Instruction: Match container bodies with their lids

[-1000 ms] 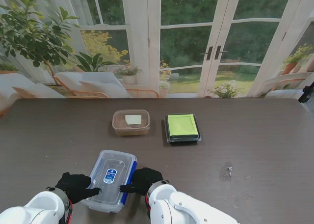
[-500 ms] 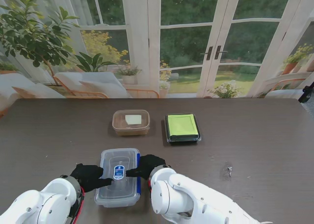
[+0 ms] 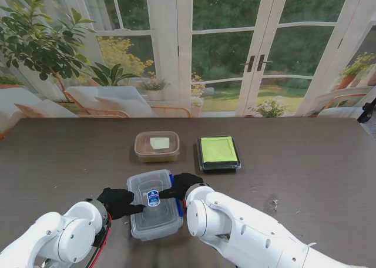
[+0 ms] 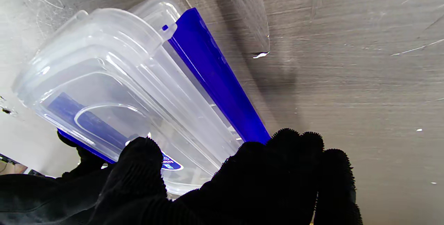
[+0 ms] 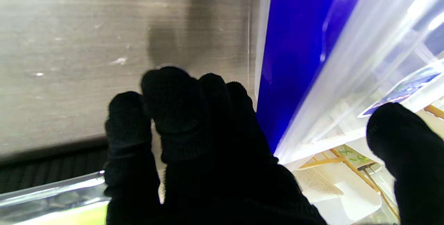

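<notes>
Clear plastic container [image 3: 154, 204] with a blue side clip [image 3: 174, 193] and a small blue label [image 3: 153, 198] on its lid is sitting at the near edge of the dark wood table [image 3: 305, 174], gripped from both sides. Left hand [image 3: 119, 202], black-gloved, is pressing against the container's left long side, thumb reaching over onto the lid near the label. Right hand [image 3: 183, 184] is clamping the opposite side along the blue clip, thumb also lying on top. Both hands are closed around the same box.

Left wrist view: thumb and fingers [image 4: 284, 162] are wrapping the clear container [image 4: 114, 86], one blue clip [image 4: 215, 75] running along its edge. The lid seems to be seated on the body, though whether the box is resting on the table or lifted slightly I cannot tell.

Right wrist view: gloved fingers [image 5: 180, 114] are lying along the blue clip [image 5: 295, 51], thumb apart on the far side of the clear wall; picture is blurred.

Farther from me, well apart from the held box: a brown translucent container [image 3: 157, 146] with a pale square showing inside or on top, and to its right, a little apart from it, a black tray with a lime-green lid [image 3: 218, 152]. Both are lying flat on the table, untouched.
</notes>
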